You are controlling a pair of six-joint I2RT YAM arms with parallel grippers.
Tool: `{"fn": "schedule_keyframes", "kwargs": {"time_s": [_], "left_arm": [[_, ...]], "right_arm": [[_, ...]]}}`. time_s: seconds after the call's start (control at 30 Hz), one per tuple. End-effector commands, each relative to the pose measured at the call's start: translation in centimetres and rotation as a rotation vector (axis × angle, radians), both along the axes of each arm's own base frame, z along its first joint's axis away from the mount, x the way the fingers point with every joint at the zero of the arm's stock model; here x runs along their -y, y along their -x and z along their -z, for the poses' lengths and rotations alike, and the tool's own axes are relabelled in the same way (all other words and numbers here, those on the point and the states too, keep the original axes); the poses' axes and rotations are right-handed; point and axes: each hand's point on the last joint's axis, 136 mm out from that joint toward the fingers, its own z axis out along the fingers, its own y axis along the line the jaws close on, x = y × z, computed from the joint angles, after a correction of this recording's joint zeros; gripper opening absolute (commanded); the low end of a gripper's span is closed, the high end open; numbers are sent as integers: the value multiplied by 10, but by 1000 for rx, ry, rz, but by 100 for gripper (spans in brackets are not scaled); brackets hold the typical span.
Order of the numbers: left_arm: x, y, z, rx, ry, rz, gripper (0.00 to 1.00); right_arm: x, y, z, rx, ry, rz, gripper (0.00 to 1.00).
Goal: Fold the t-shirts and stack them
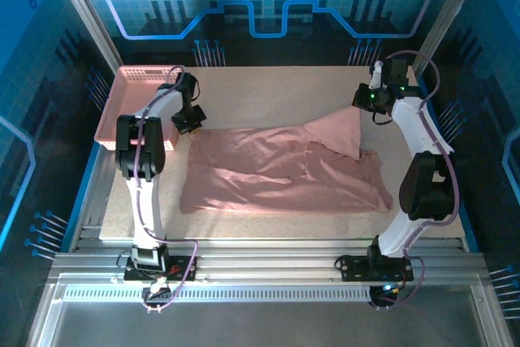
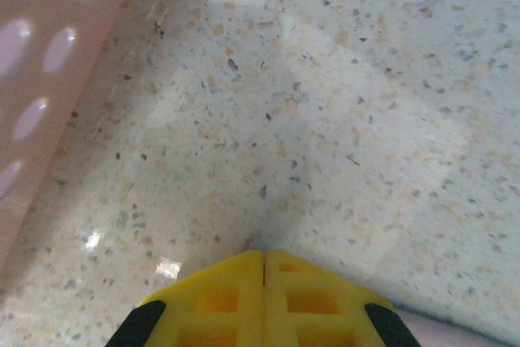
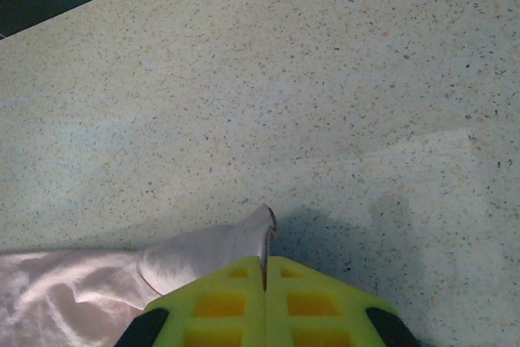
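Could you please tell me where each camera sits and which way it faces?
Top external: above, behind both arms, which show; looks down on table, t-shirt, basket.
Left wrist: faces down at table, basket wall; shut left gripper shows.
Right wrist: faces down at table; right gripper pinches t-shirt.
Shared: all show the table.

Left claw (image 2: 264, 253) and right claw (image 3: 264, 259) are closed.

Top view high, near edge, looking down; wrist views close over same table (image 1: 268, 87)
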Motion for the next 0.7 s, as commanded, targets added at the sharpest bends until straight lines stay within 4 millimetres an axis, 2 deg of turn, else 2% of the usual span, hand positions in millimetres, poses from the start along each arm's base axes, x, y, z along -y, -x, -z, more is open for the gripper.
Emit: {"fn": "schedule_keyframes", "kwargs": {"time_s": [0.0, 0.17, 0.37, 0.53, 0.67], "left_arm": [[1, -13, -55, 147, 35, -2, 0], [-2, -15, -84, 220, 18, 10, 0], [3, -14, -96, 261, 42, 34, 0], [8, -7, -105, 292, 65, 68, 0], [12, 4, -112, 315, 73, 104, 0]], "right_arm": [[-4, -10, -14, 33, -5, 8, 0], [-3, -16, -27, 73, -1, 11, 0], [-5, -12, -37, 93, -6, 1, 0], [-8, 6, -49, 112, -2, -17, 0], [-6, 31, -60, 133, 36, -32, 0]]}}
